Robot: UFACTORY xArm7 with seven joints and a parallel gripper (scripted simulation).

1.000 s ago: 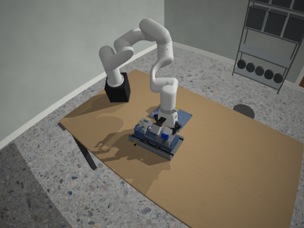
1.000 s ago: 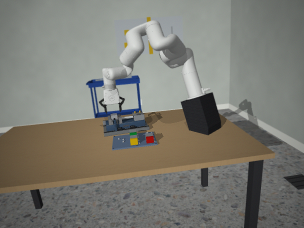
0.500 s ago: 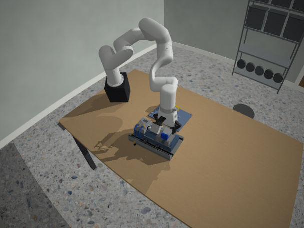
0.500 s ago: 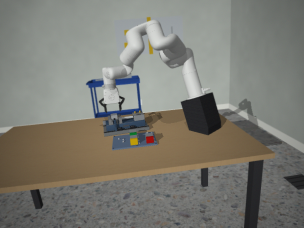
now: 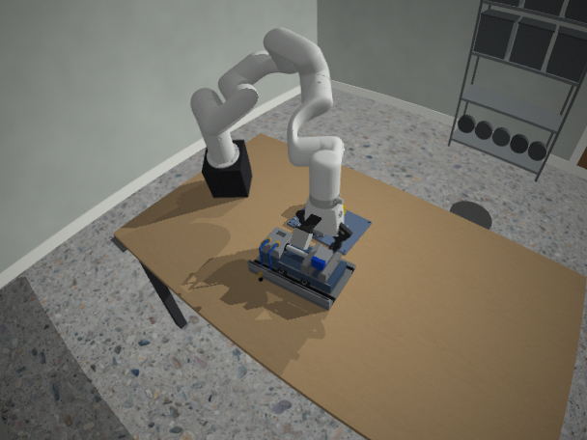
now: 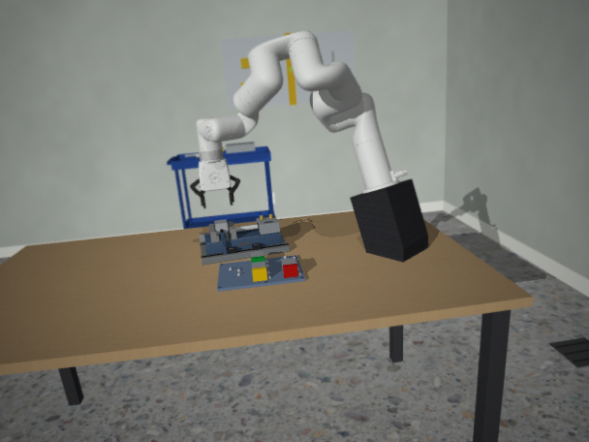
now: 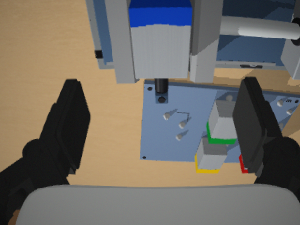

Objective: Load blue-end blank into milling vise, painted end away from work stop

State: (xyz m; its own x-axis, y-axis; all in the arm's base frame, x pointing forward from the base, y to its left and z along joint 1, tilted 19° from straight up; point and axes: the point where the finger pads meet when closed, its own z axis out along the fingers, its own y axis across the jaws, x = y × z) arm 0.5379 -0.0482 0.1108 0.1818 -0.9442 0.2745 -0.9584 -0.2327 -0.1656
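The gripper hangs spread wide and empty above the vise. Ahead of and below its fingertips, the blue-ended blank sits between the jaws, painted end farthest from the work stop (seating gaps cannot be judged). A clean straight lift, touching nothing, seems best. The other blanks lie just beneath, on the infeed plate. The wrist points straight down.

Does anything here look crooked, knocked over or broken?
Nothing stands out. The blue-ended blank sits squarely between the vise jaws, the other blanks rest on the infeed plate, and the open gripper hangs above.
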